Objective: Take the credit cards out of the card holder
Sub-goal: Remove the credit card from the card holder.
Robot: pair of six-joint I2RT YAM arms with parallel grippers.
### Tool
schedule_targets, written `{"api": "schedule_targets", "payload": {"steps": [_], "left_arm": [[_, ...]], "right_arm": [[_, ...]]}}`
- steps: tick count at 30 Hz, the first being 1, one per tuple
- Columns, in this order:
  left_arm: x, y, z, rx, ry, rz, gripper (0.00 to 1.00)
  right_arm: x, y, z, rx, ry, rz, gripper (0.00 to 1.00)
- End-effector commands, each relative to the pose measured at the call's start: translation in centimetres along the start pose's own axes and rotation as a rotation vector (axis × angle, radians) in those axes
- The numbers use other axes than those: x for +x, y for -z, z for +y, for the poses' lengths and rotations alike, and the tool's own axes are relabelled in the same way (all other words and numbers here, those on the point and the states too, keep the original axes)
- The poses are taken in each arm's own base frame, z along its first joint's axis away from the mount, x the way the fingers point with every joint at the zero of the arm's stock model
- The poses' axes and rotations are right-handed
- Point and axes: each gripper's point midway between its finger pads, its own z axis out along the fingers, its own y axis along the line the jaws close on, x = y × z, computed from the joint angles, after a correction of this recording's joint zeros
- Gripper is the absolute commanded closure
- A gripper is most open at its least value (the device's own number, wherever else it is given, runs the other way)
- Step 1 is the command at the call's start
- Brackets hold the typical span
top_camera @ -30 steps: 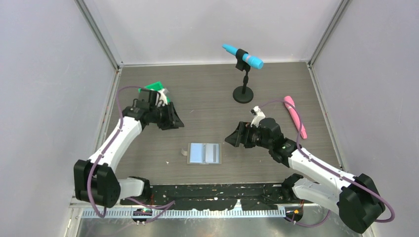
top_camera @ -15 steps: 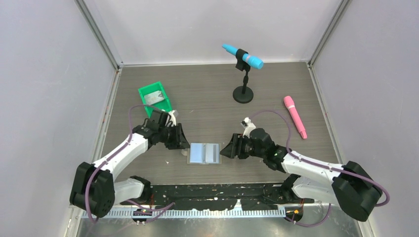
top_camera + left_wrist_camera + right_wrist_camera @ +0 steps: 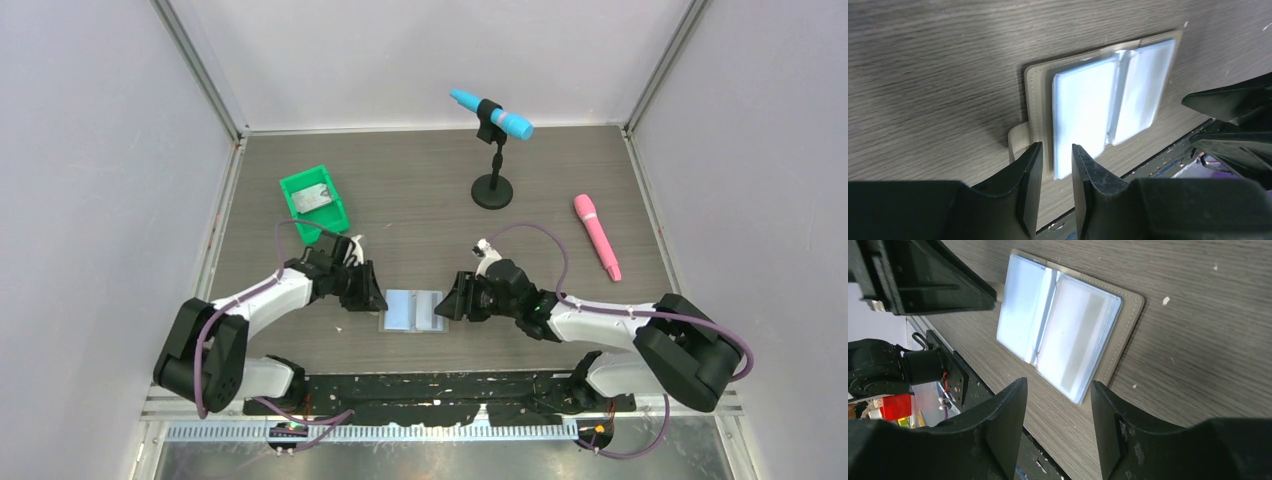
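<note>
The card holder lies open and flat on the table, grey border around pale blue pockets, with its small grey tab on the left edge. A greyish band behind the right pocket may be one of the credit cards; I cannot tell for sure. My left gripper hovers at the holder's left edge, open with a narrow gap and nothing between its fingers. From the other side, my right gripper faces the holder's right edge, open wider and holding nothing.
A green bin at the back left holds a flat grey card. A blue microphone stands on a black stand at the back. A pink microphone lies to the right. Grey walls enclose three sides.
The left arm came from the green bin down to the holder's left edge. The right arm moved left to the holder's right edge, and its jaws narrowed.
</note>
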Motion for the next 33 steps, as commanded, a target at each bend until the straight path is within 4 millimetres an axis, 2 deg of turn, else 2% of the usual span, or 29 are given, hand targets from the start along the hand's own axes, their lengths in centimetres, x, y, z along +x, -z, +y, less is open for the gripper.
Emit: {"api": "schedule_targets", "payload": {"steps": [1, 14, 25, 33], "left_arm": [[-0.1, -1.0, -0.1, 0.015, -0.009, -0.009, 0.71], [1.4, -2.2, -0.5, 0.030, 0.002, 0.023, 0.79], [2.6, -2.8, -0.8, 0.041, 0.013, 0.042, 0.82], [2.6, -2.7, -1.2, 0.051, 0.008, 0.038, 0.82]], "right_arm": [[-2.6, -0.7, 2.5, -0.070, 0.025, -0.077, 0.43], [-2.1, -2.2, 0.4, 0.035, 0.033, -0.041, 0.46], [-1.9, -2.6, 0.0, 0.042, 0.029, -0.030, 0.48], [-2.0, -2.5, -0.5, 0.085, 0.037, -0.027, 0.49]]}}
